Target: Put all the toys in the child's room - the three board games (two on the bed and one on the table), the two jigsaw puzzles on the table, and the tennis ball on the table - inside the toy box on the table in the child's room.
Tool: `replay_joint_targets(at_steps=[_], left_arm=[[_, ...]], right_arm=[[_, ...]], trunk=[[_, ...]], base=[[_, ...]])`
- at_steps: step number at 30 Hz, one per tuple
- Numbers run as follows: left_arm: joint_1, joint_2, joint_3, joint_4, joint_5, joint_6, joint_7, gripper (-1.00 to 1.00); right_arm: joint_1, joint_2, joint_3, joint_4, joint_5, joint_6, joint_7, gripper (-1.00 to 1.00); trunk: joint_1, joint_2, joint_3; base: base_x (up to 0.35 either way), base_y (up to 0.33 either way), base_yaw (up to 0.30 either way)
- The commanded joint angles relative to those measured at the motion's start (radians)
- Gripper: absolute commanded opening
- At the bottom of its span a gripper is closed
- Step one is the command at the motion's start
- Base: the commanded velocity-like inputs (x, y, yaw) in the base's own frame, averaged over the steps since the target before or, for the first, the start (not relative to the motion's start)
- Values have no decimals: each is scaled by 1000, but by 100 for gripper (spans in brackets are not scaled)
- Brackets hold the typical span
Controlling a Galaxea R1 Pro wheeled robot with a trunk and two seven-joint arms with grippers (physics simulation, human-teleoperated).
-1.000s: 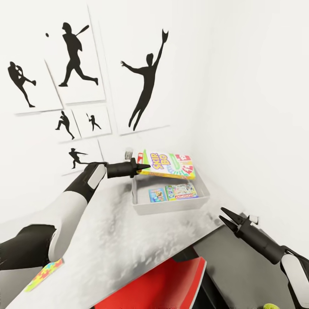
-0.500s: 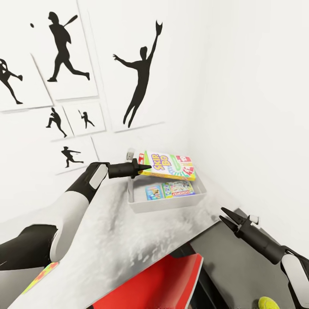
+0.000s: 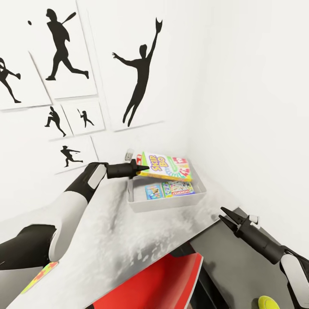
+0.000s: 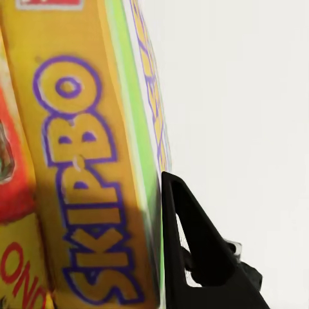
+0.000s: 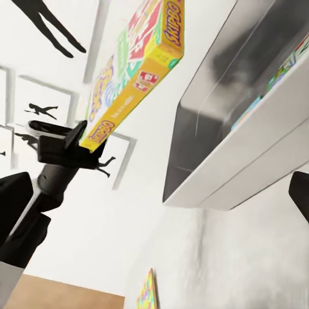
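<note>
My left gripper (image 3: 140,168) is shut on one end of the green, yellow and red "SKIP BO" board game (image 3: 166,166). It holds the game in the air above the toy box (image 3: 167,204), a light grey bin in the table's far corner. Two more printed game boxes lie flat in the bin, one blue (image 3: 154,191) and one green-edged (image 3: 178,188). In the left wrist view the SKIP BO box (image 4: 90,180) lies against a black finger (image 4: 199,251). My right gripper (image 3: 223,214) hovers open and empty off the table's near right corner. A tennis ball (image 3: 268,303) sits low at the right.
The pale table (image 3: 111,240) adjoins a lower dark grey section (image 3: 240,266). A jigsaw puzzle (image 3: 38,277) lies at the table's near left edge. A red object (image 3: 159,283) sits below the front edge. White walls with baseball silhouettes (image 3: 141,77) close the corner behind the bin.
The camera view shifted, mostly between the two earlier frames. My left gripper keeps its hold on the SKIP BO box above the bin, edging slightly left. The right arm is still.
</note>
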Motion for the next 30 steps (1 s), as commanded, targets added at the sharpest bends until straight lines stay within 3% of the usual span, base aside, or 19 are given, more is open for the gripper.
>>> replay_joint_targets(at_steps=[1,17,30], left_arm=[[-1,0,0,0,3,5,9,-100],[-1,-5,5,6,4,5,48,-100],[-1,-8,6,9,7,-7,88,-100]], right_arm=[[-1,0,-1,0,-1,5,2,100],[0,2,-1,-14,0,4,-2,100],[0,2,1,-18,-1,10,-4,100]], trunk=[[1,-2,-2],[1,-2,-3],[1,-2,-18]], base=[[0,0,0],[0,0,0],[0,0,0]])
